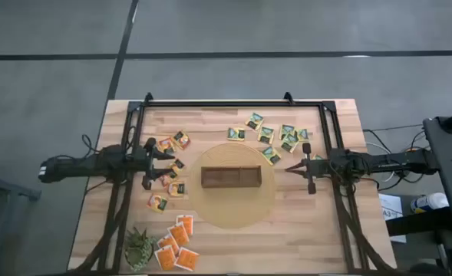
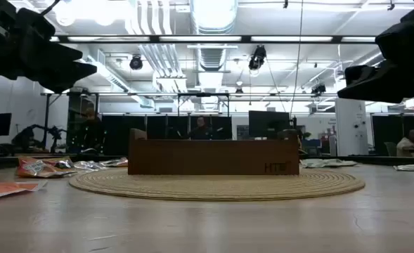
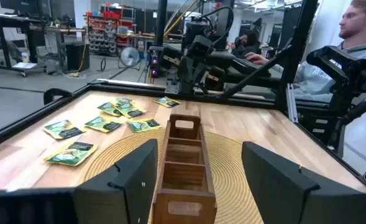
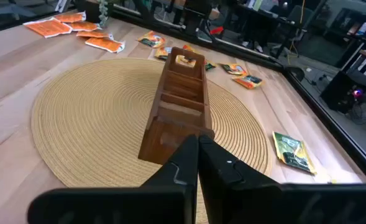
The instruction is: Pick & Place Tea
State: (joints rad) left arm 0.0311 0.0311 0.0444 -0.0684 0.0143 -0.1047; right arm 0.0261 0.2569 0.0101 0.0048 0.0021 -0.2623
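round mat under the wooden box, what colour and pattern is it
The round mat is tan straw woven in concentric rings, clearest in the right wrist view.

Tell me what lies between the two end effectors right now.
In the high view, the wooden box on the round woven mat lies between the left end effector and right end effector.

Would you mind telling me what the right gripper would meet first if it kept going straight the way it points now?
Most likely the near end of the wooden box. The shut right gripper points along the round woven mat straight at it, though its height above the mat is hard to judge.
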